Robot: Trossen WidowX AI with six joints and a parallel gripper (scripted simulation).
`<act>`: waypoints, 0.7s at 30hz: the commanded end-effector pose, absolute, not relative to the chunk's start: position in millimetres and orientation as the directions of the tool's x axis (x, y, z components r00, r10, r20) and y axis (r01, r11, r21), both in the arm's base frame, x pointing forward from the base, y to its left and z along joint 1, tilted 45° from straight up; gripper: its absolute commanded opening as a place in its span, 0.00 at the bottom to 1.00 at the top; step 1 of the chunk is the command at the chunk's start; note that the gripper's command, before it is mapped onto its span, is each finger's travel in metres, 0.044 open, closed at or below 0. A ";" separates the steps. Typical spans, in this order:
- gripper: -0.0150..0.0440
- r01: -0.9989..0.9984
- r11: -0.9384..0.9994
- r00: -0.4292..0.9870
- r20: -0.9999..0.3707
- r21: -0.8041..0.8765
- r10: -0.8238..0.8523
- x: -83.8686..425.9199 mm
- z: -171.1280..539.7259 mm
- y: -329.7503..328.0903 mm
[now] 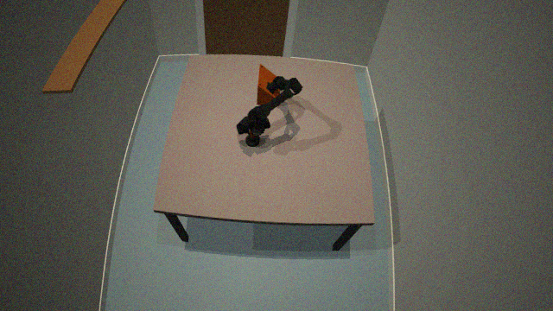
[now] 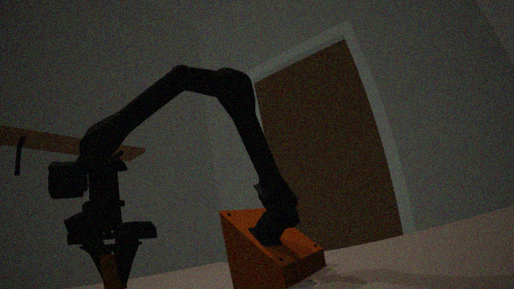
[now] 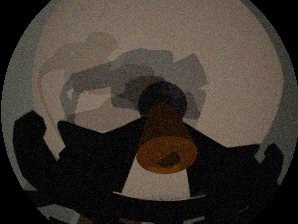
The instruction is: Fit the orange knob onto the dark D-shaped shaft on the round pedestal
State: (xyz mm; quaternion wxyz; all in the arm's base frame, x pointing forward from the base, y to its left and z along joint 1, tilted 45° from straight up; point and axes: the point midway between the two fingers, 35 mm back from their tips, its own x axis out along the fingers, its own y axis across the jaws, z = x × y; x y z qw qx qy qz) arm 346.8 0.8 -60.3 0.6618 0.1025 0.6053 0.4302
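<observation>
The orange knob [image 2: 108,269] [image 3: 166,154] is upright between the dark fingers of my gripper [image 2: 115,278] [image 3: 162,123], which is shut on it. In the wrist view the knob's near end shows a dark mark, and its far end overlaps the dark round pedestal [image 3: 149,98]. The pedestal [image 1: 252,142] stands on the table right below the gripper in the top view. The shaft is hidden behind the knob and fingers. Whether the knob's far end touches the shaft or the pedestal, I cannot tell. The pedestal is out of view in the exterior view.
An orange wedge-shaped block [image 1: 262,88] [image 2: 257,261] stands on the pinkish table [image 1: 216,186] under the arm's base, towards the back. The arm arches from it to the pedestal and casts shadows on the table. A brown door is behind the table, and an orange-brown plank [image 1: 82,47] is at the upper left.
</observation>
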 end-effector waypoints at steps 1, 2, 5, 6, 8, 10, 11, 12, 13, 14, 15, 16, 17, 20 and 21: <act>0.25 -0.545 0.565 -0.095 -0.715 0.620 0.693 349.9 -56.7 -0.9; 0.25 -0.571 0.551 -0.095 -0.715 0.609 0.693 350.7 -56.3 -0.6; 0.25 -0.579 0.546 -0.095 -0.715 0.606 0.693 352.3 -56.3 0.0; 0.25 -0.579 0.546 -0.095 -0.715 0.606 0.693 352.2 -56.7 0.1; 0.25 -0.579 0.546 -0.095 -0.715 0.606 0.693 351.9 -57.4 0.7; 0.25 -0.579 0.546 -0.095 -0.715 0.606 0.693 352.0 -57.9 1.3; 0.25 -0.579 0.546 -0.095 -0.715 0.606 0.693 352.0 -58.0 1.5; 0.25 -0.579 0.546 -0.095 -0.715 0.606 0.693 352.0 -58.2 1.6; 0.25 -0.579 0.546 -0.095 -0.715 0.606 0.693 352.0 -58.4 1.6; 0.25 -0.579 0.546 -0.095 -0.715 0.606 0.693 352.0 -58.6 1.7; 0.25 -0.579 0.546 -0.095 -0.715 0.606 0.693 351.8 -58.8 1.7; 0.25 -0.579 0.546 -0.095 -0.715 0.606 0.693 351.7 -59.1 1.7; 0.25 -0.579 0.546 -0.095 -0.715 0.606 0.693 351.5 -59.4 1.6; 0.25 -0.579 0.546 -0.095 -0.715 0.606 0.693 350.3 -59.9 1.2; 0.25 -0.579 0.546 -0.095 -0.715 0.606 0.693 349.7 -60.0 0.9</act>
